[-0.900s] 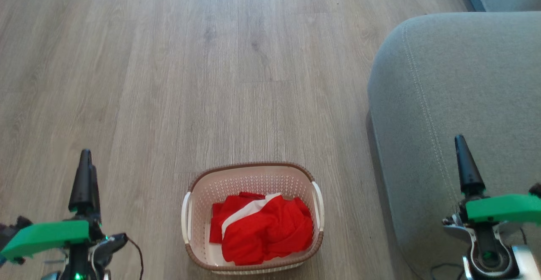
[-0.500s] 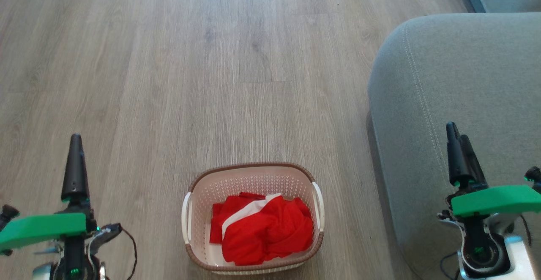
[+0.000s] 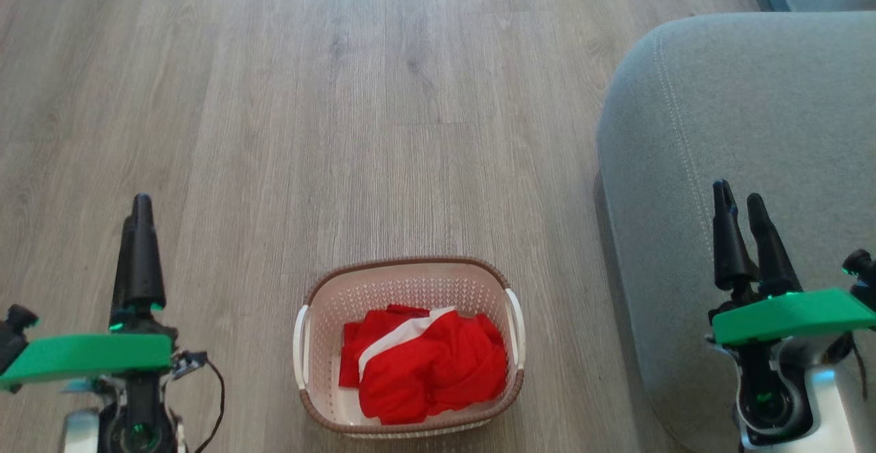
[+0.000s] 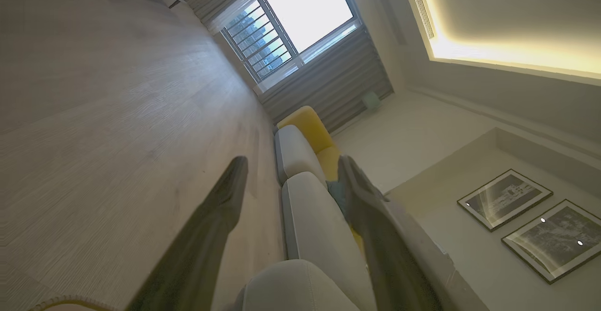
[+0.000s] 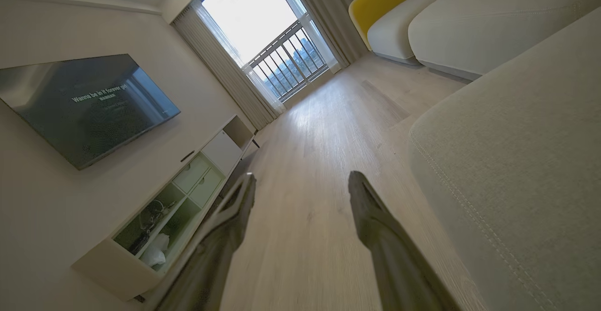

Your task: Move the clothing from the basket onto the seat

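Observation:
The red clothing (image 3: 424, 371) with its white stripe lies bunched inside the cream basket (image 3: 405, 262), which stands on the floor at the bottom middle of the head view. To its right is the big grey seat (image 3: 753, 111), also seen at the right of the right wrist view (image 5: 516, 160). My left gripper (image 3: 140, 206) hovers over the floor left of the basket. Its fingers stand apart and empty in the left wrist view (image 4: 292, 160). Over the seat's left edge my right gripper (image 3: 737, 193) is open and empty (image 5: 301, 175).
Wood floor (image 3: 383, 111) spreads beyond and left of the basket. More grey cushions (image 5: 469, 24) and a yellow chair (image 5: 380, 1) stand further along. A TV (image 5: 80, 104) and a low white cabinet (image 5: 178, 189) line the opposite wall.
Both grippers have moved forward, up the head view. The right gripper's two fingers now show apart. The camera shifted slightly. The basket and clothing have not moved.

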Tool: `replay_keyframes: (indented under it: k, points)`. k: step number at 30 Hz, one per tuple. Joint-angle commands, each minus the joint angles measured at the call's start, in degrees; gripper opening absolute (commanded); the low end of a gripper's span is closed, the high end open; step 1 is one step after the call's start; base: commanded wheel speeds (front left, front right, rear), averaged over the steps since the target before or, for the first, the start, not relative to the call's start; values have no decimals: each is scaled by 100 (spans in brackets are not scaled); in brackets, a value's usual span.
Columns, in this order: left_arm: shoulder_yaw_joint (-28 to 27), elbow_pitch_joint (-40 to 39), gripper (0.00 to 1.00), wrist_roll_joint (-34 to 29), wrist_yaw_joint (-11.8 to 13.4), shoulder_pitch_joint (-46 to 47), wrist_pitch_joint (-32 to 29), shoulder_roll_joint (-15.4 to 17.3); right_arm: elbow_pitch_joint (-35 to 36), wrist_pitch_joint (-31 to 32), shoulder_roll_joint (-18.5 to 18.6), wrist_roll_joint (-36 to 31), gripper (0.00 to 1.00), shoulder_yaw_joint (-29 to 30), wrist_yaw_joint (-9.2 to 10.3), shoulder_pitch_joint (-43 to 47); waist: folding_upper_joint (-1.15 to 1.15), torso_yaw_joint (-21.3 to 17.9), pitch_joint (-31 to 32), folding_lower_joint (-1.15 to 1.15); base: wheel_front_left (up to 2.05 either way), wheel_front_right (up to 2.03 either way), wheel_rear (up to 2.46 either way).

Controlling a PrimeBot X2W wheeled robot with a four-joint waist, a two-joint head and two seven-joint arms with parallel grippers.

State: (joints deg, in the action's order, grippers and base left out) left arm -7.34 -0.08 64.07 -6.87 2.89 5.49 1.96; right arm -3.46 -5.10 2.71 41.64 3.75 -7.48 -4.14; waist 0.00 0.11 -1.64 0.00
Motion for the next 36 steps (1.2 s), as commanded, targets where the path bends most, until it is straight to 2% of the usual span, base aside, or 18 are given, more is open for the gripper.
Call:
replay_keyframes:
  k: [1,6,21,25,31,36]
  points:
    - [-50,-294,100,-232,-1,307,58,62,289,-90,24,-193,100,-82,-1,-325,0,1,-10,0,0,0,0]
    - [314,-383,100,-1063,340,295,141,65,316,-174,23,-535,100,-105,-1,-335,0,3,-54,0,0,0,0]
    - [1551,-705,100,-3616,1697,311,393,73,-58,-427,142,-1830,100,-349,-1,-423,0,-13,-108,0,0,0,0]
    - [1869,-696,100,-4188,1985,341,460,76,-83,-495,199,-2287,100,-469,-1,-453,0,-33,-117,0,0,0,0]
    - [2222,-588,100,-4736,2206,341,561,99,-108,-596,236,-2889,100,-607,-1,-512,0,-71,-151,0,0,0,0]
    - [2364,-455,100,-4951,2200,348,644,99,-125,-680,225,-3242,100,-631,-1,-533,0,-75,-168,0,0,0,0]
